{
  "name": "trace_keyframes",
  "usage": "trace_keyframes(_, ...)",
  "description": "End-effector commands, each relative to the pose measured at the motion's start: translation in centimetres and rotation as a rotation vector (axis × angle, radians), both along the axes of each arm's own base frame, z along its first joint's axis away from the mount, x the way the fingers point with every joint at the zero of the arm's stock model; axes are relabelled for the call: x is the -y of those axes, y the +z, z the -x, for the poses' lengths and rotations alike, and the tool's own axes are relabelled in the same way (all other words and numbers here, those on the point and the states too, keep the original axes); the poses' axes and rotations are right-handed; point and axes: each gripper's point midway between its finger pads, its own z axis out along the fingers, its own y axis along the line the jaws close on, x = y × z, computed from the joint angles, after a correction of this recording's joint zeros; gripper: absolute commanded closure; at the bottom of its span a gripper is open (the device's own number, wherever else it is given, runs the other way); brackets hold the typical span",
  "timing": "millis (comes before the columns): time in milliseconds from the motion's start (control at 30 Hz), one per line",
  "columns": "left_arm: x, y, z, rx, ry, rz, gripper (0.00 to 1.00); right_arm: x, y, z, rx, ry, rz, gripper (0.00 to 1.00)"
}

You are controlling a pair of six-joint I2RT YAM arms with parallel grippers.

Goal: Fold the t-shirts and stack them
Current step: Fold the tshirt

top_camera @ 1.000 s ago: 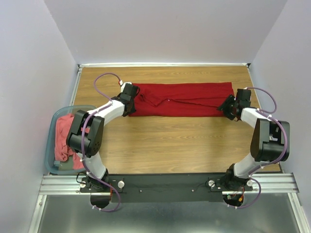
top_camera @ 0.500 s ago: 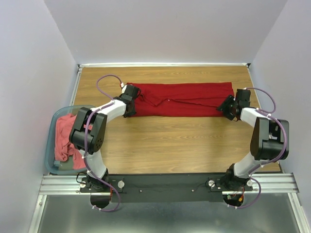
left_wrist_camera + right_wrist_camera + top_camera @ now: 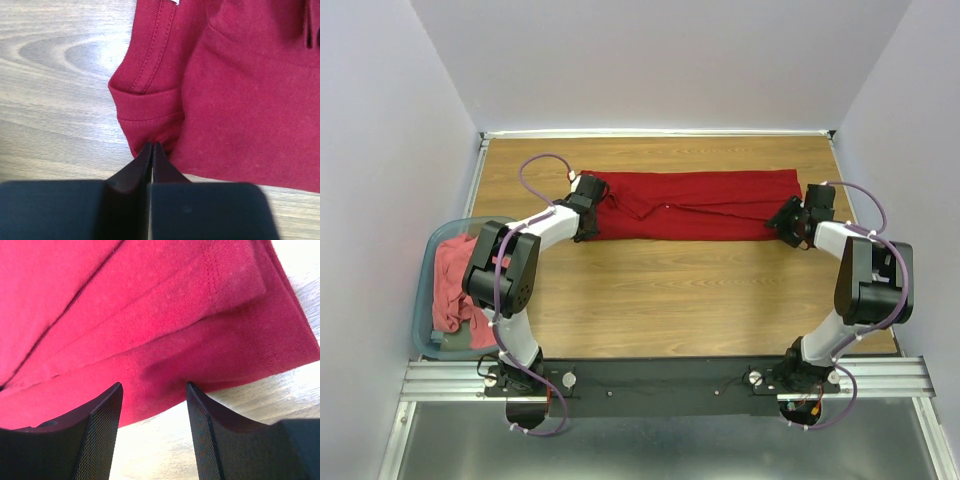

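A deep crimson t-shirt (image 3: 695,205) lies folded into a long strip across the far part of the wooden table. My left gripper (image 3: 594,213) is at its left end. In the left wrist view the jaws (image 3: 151,146) are shut, and their tips pinch the puckered near corner of the crimson shirt (image 3: 240,100). My right gripper (image 3: 786,222) is at the strip's right end. In the right wrist view it (image 3: 154,386) is open and low, its fingers straddling the near edge of the shirt (image 3: 125,305). A coral-pink t-shirt (image 3: 450,285) lies crumpled in the tub.
A translucent blue-grey plastic tub (image 3: 420,320) stands on the table's near left corner, beside the left arm. Bare wood (image 3: 680,300) stretches between the shirt and the arm bases. Grey walls close in the back and both sides.
My left arm has shifted slightly at the shirt's left end. My right gripper has stayed at the shirt's right end. The shirt has not moved.
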Motion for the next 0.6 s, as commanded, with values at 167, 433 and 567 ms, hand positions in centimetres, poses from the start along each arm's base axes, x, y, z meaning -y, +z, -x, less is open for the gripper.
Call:
trace_keyframes(167, -3.2, 1.3, -0.7, 0.021, 0.041, -0.041, 1.0, 1.1, -2.9, 1.3, -0.072, -0.05, -0.023, 0.4)
trace_keyframes(433, -4.2, 1.0, -0.5, 0.01, 0.04, 0.065, 1.0, 2.4, -3.9, 2.0, -0.099, -0.104, -0.059, 0.4)
trace_keyframes(567, -4.5, 0.5, -0.1, -0.01, 0.043, 0.083, 1.0, 2.6, -4.2, 2.2, -0.109, -0.11, -0.06, 0.4)
